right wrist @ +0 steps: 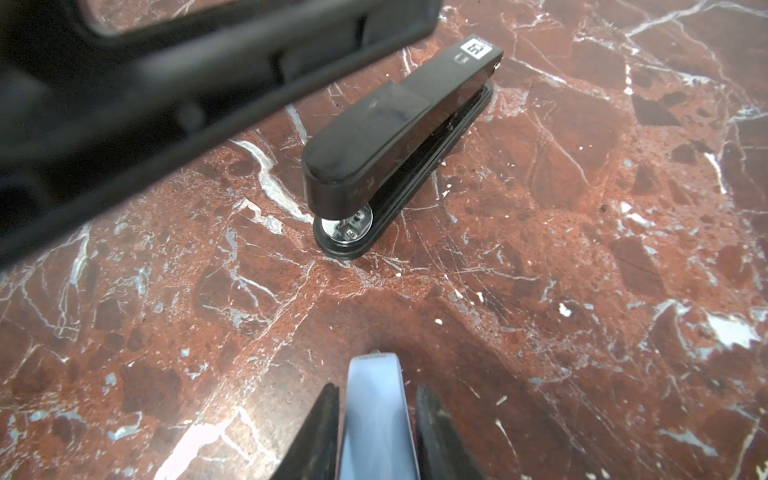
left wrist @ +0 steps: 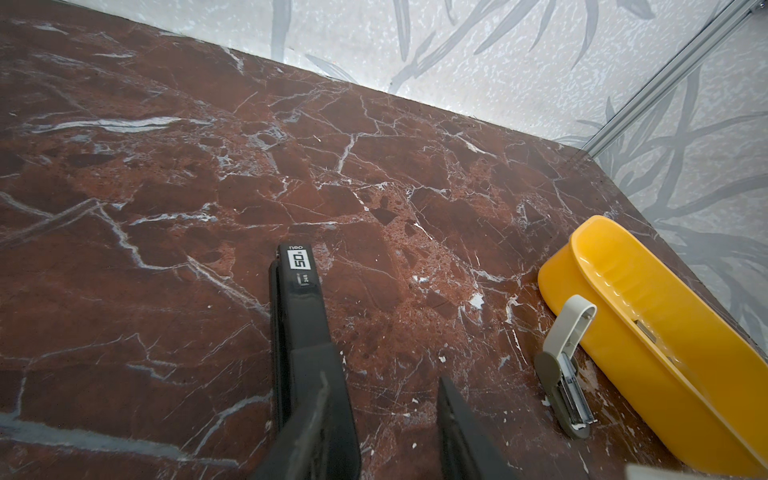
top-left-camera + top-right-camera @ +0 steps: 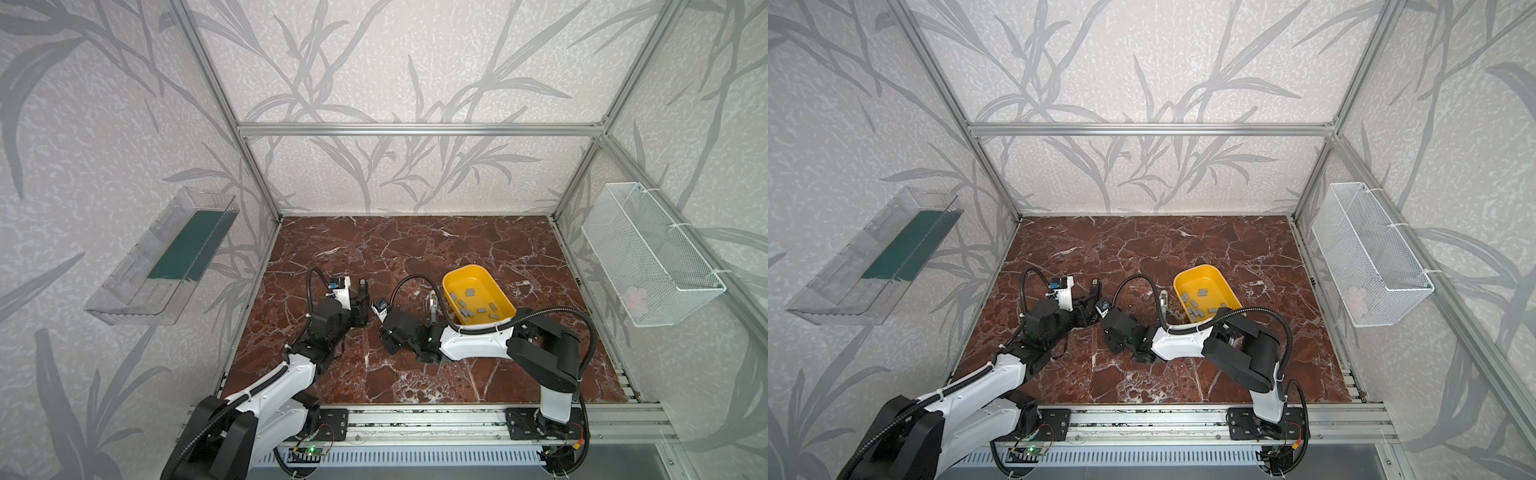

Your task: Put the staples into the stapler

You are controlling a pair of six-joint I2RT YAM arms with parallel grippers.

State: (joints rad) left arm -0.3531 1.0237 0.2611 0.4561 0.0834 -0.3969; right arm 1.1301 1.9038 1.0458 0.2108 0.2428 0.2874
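Note:
Several grey staples (image 3: 470, 292) lie in the yellow tray (image 3: 461, 272), seen in both top views (image 3: 1200, 268). A black stapler (image 1: 395, 133) stands closed on the marble. My left gripper (image 2: 383, 378) is open, with bare marble between its fingers; the black stapler (image 2: 301, 307) runs alongside one finger, outside the gap. My right gripper (image 1: 378, 388) is shut on a pale blue stapler (image 1: 374, 415), low over the marble just short of the black one. In a top view the pale blue stapler is hidden under the right wrist (image 3: 397, 328).
A grey-beige stapler (image 2: 565, 357) lies opened, its metal channel showing, beside the yellow tray (image 2: 648, 332). A clear bin (image 3: 166, 257) hangs on the left wall and a white mesh basket (image 3: 652, 253) on the right wall. Aluminium posts frame the marble table (image 3: 415, 249).

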